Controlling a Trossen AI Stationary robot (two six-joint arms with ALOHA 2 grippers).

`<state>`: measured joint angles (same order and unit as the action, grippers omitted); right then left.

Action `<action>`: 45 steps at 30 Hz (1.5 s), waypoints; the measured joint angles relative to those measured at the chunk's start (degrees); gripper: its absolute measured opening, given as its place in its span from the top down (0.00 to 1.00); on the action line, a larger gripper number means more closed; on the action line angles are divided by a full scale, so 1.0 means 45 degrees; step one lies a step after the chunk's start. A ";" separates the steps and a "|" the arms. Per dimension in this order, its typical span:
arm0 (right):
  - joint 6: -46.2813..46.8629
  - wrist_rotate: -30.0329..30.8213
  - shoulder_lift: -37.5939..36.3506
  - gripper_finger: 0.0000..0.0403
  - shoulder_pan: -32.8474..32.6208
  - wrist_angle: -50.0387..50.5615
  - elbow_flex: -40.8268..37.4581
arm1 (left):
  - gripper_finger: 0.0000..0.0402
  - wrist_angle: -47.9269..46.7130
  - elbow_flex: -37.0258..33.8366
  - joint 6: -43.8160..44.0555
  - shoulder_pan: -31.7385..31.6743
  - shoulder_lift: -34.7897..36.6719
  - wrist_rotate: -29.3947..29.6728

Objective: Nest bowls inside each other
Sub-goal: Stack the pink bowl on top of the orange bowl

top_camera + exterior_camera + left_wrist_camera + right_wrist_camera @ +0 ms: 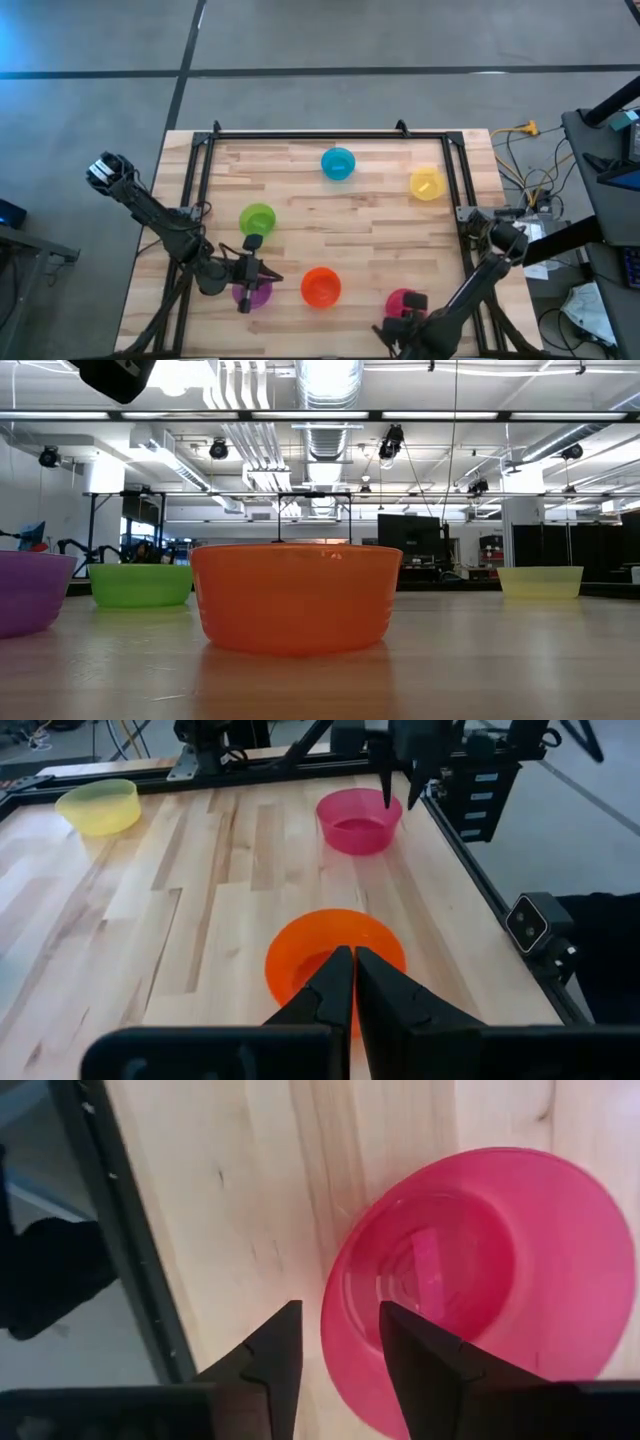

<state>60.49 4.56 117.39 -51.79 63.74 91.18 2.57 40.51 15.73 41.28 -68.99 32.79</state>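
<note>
The bowls are six small, round, plain plastic ones, all separate on the pale wood-plank surface (380, 215); no labels or writing can be read on them. In the high view the blue bowl (338, 164) sits upper centre, the yellow bowl (427, 184) to its right, the green bowl (257, 219) left of centre, the purple bowl (253, 291) lower left, the orange bowl (321, 287) lower centre and the pink-magenta bowl (402, 301) lower right. The left end effector (250, 272) hangs over the purple bowl with its fingers pressed together, gripping nothing. The right end effector (340, 1345) is at the near rim of the pink-magenta bowl, its fingers parted with a narrow gap, one finger over the rim and one outside it.
</note>
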 joint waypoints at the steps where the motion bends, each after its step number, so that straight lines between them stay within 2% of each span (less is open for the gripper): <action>1: -0.0078 -0.0007 0.0108 0.68 0.0000 0.0002 0.0002 | 1.00 0.0005 0.0005 -0.0005 -0.0005 0.0009 0.0026; 8: -0.0186 -0.0232 0.0384 0.75 0.0063 -0.0017 0.0000 | 1.00 0.0004 0.0005 -0.0312 -0.0005 0.0010 0.0091; 16: -0.0246 -0.0432 0.0336 0.96 0.0097 0.0014 0.0000 | 1.00 -0.0004 0.0005 -0.0360 -0.0005 0.0015 0.0161; 26: -0.1369 -0.0908 -0.0037 0.98 0.0414 0.0645 0.0026 | 1.00 0.0000 0.0005 -0.0262 -0.0005 0.0019 0.0156; 29: -0.1930 -0.0675 -0.0382 0.98 0.0626 0.1165 0.0073 | 1.00 0.0000 0.0005 -0.0253 -0.0005 0.0019 0.0156; 33: -0.3464 0.1314 -0.0740 0.98 0.0690 0.1133 0.0078 | 1.00 0.0013 0.0005 -0.0293 -0.0005 0.0025 0.0156; 37: -0.6778 0.3628 -0.0755 0.98 0.0680 0.0962 0.0078 | 1.00 0.0029 0.0005 -0.0428 -0.0015 0.0029 0.0292; 42: -1.1879 0.6410 -0.0549 0.98 0.1031 0.1003 0.0037 | 1.00 0.0069 0.0005 -0.2553 -0.0073 0.0025 0.1309; 45: -1.2202 0.8339 -0.0473 0.98 0.1799 0.1086 -0.0059 | 1.00 0.0086 0.0010 -0.4096 -0.0123 0.0015 0.2097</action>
<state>5.59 42.08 115.26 -43.69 68.62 90.91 2.95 40.56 -2.70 40.73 -68.93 42.23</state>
